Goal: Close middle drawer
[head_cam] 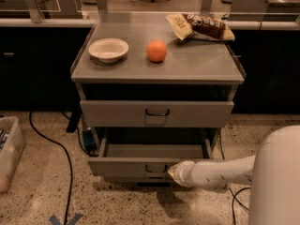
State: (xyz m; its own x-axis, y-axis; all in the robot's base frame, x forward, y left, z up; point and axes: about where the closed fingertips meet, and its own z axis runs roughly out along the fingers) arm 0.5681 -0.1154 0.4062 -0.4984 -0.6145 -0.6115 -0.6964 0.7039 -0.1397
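Note:
The middle drawer (pixel 126 166) is a grey metal tray that stands partly pulled out from the low part of the grey cabinet (pixel 157 69). Its flat front has a small dark loop handle (pixel 154 168) at the centre. My gripper (pixel 174 173) is at the end of my white arm (pixel 220 172), which reaches in from the lower right. Its tip is against the drawer's front, just right of the handle. The tray's inside looks empty.
The drawer above (pixel 157 114) sits nearly shut. On the cabinet top are a white bowl (pixel 108 49), an orange (pixel 156 51) and a chip bag (pixel 200 27). A black cable (pixel 65 153) runs over the floor at left, near a plastic bin (pixel 8 151).

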